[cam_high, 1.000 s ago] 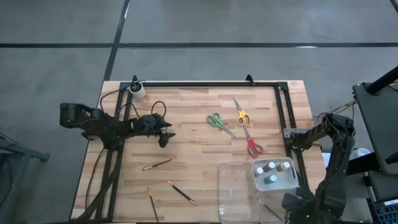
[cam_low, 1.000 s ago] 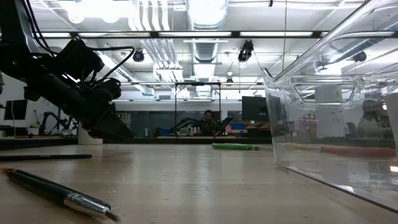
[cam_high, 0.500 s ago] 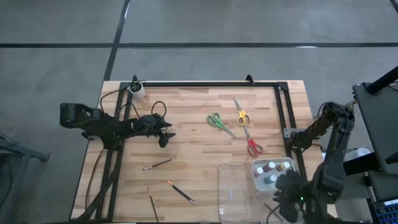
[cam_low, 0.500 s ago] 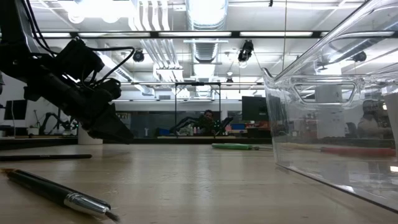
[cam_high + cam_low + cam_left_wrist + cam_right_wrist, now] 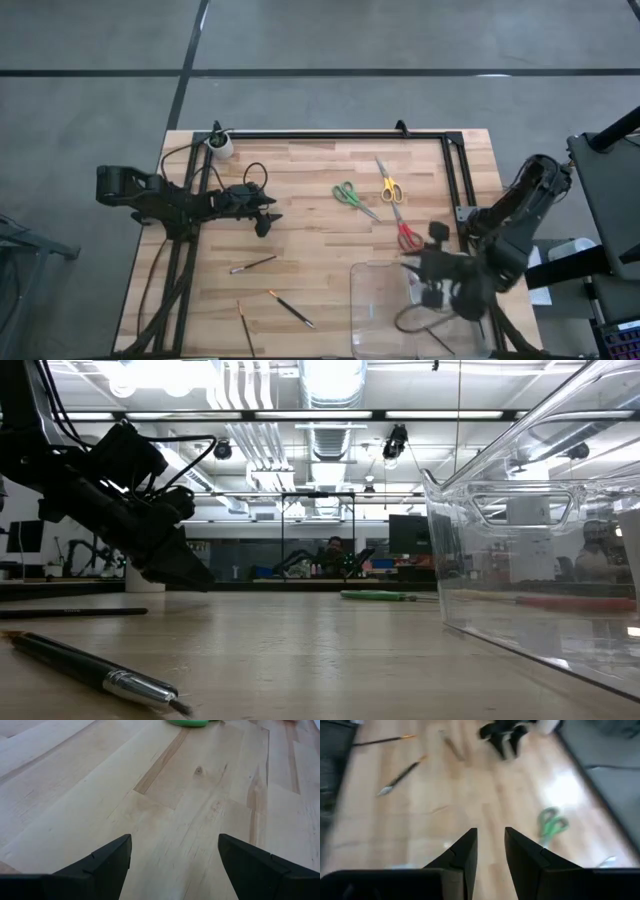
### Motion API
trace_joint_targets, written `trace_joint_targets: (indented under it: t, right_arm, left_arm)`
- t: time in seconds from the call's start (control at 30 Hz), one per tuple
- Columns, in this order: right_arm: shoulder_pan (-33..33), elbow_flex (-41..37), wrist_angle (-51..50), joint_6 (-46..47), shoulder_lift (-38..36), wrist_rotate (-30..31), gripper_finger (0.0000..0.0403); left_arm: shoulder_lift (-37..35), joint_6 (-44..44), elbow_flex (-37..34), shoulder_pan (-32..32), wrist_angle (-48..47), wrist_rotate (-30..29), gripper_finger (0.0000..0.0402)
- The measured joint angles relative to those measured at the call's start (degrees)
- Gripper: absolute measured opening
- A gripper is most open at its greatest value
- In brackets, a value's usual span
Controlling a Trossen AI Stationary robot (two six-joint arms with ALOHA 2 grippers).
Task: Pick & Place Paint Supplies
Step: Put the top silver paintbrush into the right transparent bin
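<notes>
Ceiling lights [image 5: 330,380] are glaring brightly in the low view, the right gripper [image 5: 432,272] is smearing with motion blur (right wrist view too), and shadows are staying soft.

three scissors [image 5: 357,196], four brushes [image 5: 252,265], one clear tray [image 5: 375,300], one white cup [image 5: 219,146].

Wooden table [image 5: 310,190] carries scissors [image 5: 352,196], brushes [image 5: 252,265], clear tray [image 5: 375,300].
</notes>
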Motion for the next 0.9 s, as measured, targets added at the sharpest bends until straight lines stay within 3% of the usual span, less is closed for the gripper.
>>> trace_joint_targets:
  t: [0.17, 0.27, 0.47, 0.57, 0.73, 0.8, 0.9]
  right_arm:
    - [-10.9, -1.3, 5.5, -16.3, 0.7, 1.4, 0.0093]
    - [-17.5, -3.1, 12.7, -27.1, 1.4, -1.7, 0.0093]
    - [-28.2, -10.0, 40.2, -50.9, 1.5, -18.7, 0.0093]
    - [-33.8, -14.7, 53.7, -57.1, 1.8, -28.4, 0.0093]
    - [-42.9, -21.0, 67.0, -64.6, 4.3, -48.5, 0.0093]
    - [-46.1, -22.3, 69.2, -64.5, 5.8, -52.1, 0.0093]
    - [-49.7, -23.2, 73.4, -56.2, 9.4, -56.7, 0.0093]
  left_arm:
    - [0.0, 0.0, 0.0, 0.0, 0.0, 0.0, 0.0303]
    - [0.0, 0.0, 0.0, 0.0, -0.1, 0.0, 0.0303]
    - [0.0, 0.0, 0.0, 0.0, -0.4, 0.0, 0.0303]
    - [0.0, 0.0, 0.0, 0.0, -0.4, 0.0, 0.0303]
    - [0.0, 0.0, 0.0, 0.0, -0.6, 0.0, 0.0303]
    - [0.0, 0.0, 0.0, 0.0, -0.8, 0.0, 0.0303]
    - [0.0, 0.0, 0.0, 0.0, -1.0, 0.0, 0.0304]
